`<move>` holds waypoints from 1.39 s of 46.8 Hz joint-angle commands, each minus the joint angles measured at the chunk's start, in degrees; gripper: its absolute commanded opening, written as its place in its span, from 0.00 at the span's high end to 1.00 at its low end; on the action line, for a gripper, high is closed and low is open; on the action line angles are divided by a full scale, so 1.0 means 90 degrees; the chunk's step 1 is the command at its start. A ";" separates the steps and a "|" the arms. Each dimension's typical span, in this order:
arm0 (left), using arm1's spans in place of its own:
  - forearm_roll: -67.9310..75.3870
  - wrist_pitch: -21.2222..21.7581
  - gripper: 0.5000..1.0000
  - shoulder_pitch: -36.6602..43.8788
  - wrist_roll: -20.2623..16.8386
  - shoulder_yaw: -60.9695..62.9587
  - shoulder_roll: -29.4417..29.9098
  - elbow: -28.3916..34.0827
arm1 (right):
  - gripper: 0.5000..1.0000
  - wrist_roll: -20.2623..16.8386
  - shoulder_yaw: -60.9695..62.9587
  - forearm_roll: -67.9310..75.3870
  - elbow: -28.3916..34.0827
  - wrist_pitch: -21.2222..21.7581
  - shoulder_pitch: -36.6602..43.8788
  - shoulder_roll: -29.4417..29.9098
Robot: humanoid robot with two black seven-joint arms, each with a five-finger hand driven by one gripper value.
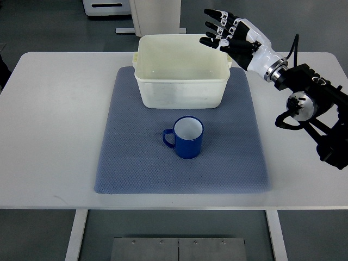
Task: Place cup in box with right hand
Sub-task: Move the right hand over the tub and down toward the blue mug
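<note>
The blue enamel cup with a white interior (186, 137) stands upright on the grey-blue textured mat (136, 163), just in front of the cream rectangular plastic box (182, 81), handle pointing left. The mat covers only the middle of the white bench (49, 136).

Risk: the handle faces away from the right arm, so a side grasp on the smooth wall may slip or tip the cup. The cup could also strike the box's front wall.

The right robot hand (225, 35) hovers above the box's rear right corner, fingers spread wide, holding nothing.
</note>
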 commanded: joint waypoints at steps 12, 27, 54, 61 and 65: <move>-0.0009 0.0000 0.00 0.0001 0.0001 0.0000 0.0000 0.0001 | 0.00 0.0010 -0.0627 -0.0368 0.0914 0.0139 0.0011 0.0010; 0.0000 0.0000 0.00 0.0001 0.0001 0.0000 0.0000 0.0001 | 0.00 0.0010 -0.1213 -0.0954 0.1188 0.0559 0.0021 -0.0009; 0.0000 0.0000 0.00 0.0001 0.0001 0.0000 0.0000 0.0001 | 0.00 0.0205 -0.1448 -0.1159 0.0905 0.0549 -0.0213 -0.0136; 0.0000 0.0000 0.00 0.0001 0.0001 0.0000 0.0000 0.0001 | 0.00 0.0361 -0.1448 -0.1325 0.0768 0.0549 -0.0448 -0.0166; 0.0000 0.0000 0.00 0.0001 0.0001 0.0000 0.0000 0.0001 | 0.00 0.0449 -0.1448 -0.1394 0.0719 0.0549 -0.0536 -0.0166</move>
